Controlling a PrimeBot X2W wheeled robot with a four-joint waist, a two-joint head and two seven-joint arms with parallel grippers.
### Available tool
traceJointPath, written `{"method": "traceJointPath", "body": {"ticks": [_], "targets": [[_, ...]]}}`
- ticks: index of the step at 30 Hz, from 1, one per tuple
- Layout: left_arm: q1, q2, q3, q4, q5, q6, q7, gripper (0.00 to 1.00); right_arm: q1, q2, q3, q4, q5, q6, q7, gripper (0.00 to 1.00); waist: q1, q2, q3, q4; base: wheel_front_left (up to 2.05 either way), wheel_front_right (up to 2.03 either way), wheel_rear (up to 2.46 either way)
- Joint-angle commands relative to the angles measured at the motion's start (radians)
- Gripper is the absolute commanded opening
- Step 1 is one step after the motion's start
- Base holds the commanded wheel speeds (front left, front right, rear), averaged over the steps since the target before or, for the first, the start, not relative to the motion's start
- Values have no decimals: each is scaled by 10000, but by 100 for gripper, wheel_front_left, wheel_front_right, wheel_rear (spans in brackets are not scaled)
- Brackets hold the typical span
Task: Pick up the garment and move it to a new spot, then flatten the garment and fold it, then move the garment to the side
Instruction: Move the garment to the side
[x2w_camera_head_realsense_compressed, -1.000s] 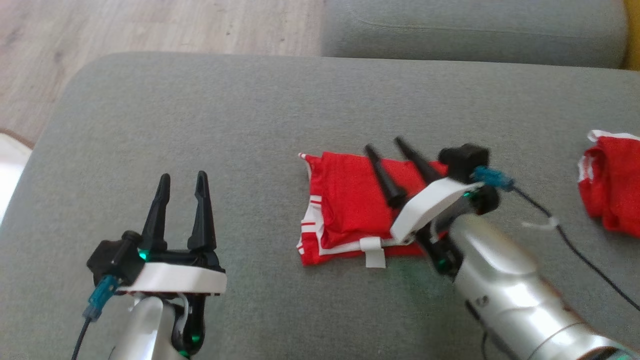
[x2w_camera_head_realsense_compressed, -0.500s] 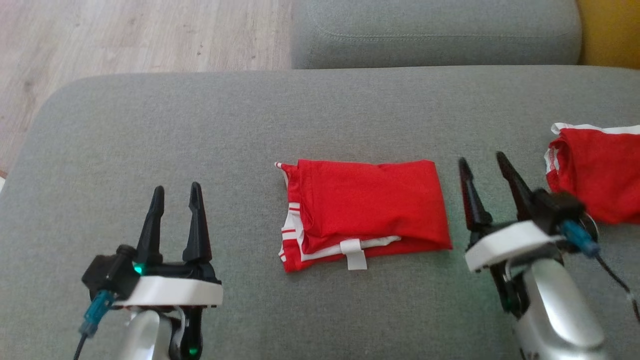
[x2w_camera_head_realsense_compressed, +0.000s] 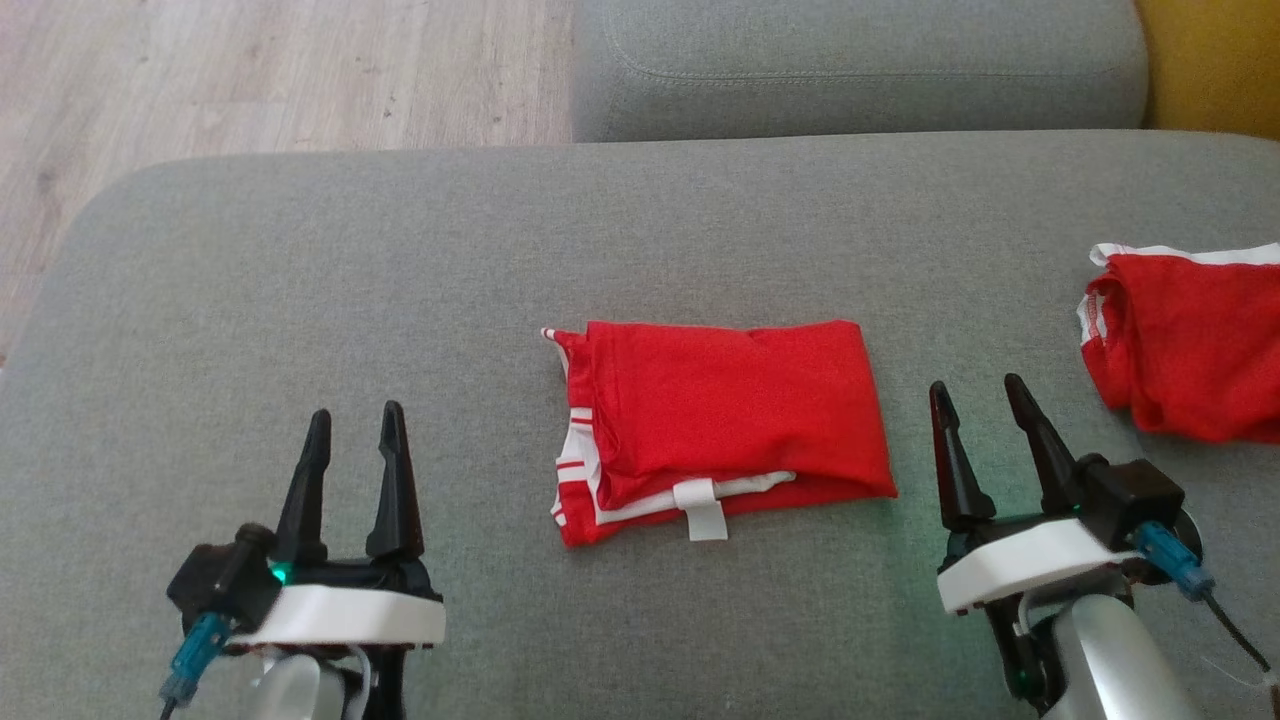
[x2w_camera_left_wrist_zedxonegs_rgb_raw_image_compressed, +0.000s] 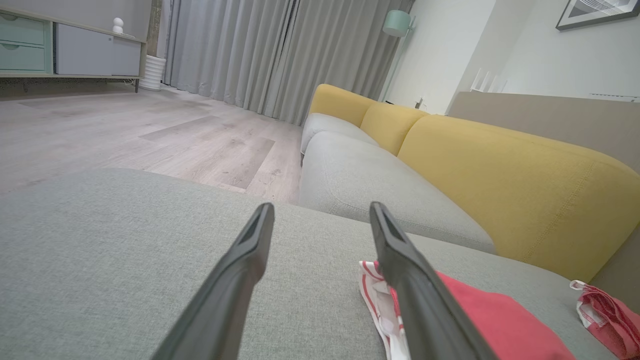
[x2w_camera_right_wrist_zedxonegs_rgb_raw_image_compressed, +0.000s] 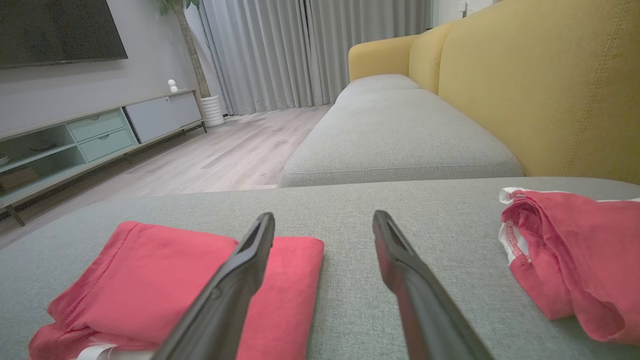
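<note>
**While both grippers stand open, the folded garment lies between them**

Where the grey sofa seat (x2w_camera_head_realsense_compressed: 300, 300) spans the middle of the head view, the red garment (x2w_camera_head_realsense_compressed: 730, 410) lies folded into a neat rectangle at centre frame. White-striped layers show at its left edge, and a small white strip (x2w_camera_head_realsense_compressed: 703, 508) — perhaps a label — at its lower edge. The left gripper (x2w_camera_head_realsense_compressed: 356, 412) sits at lower left, well apart from it. The right gripper (x2w_camera_head_realsense_compressed: 975, 385) sits at lower right, near the garment's right edge. Both have their fingers spread wide and hold nothing. A second red cloth (x2w_camera_head_realsense_compressed: 1185, 340) lies crumpled at the right edge — apart from the folded one.
</note>
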Motion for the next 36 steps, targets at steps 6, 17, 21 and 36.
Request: {"method": "traceJointPath", "body": {"ticks": [6, 17, 21, 36], "targets": [[-347, 15, 257, -283, -4, 20, -93, 100, -277, 40, 202, -411, 15, -7, -108, 100, 0, 0, 17, 54, 0, 0, 0], [-649, 15, -151, -192, -60, -19, -93, 100, -672, 40, 72, 159, -182, -7, 350, 100, 0, 0, 560, 510, 0, 0, 0], [-795, 15, -315, -156, -84, -38, -93, 100, -932, 41, 38, 632, 27, -7, 655, 100, 0, 0, 861, 752, 0, 0, 0], [-1274, 15, -692, 5, 99, -74, -93, 100, -2222, 41, 660, 3348, 21, -7, 1548, 0, 0, 0, 1505, 1251, 0, 0, 0]]}}
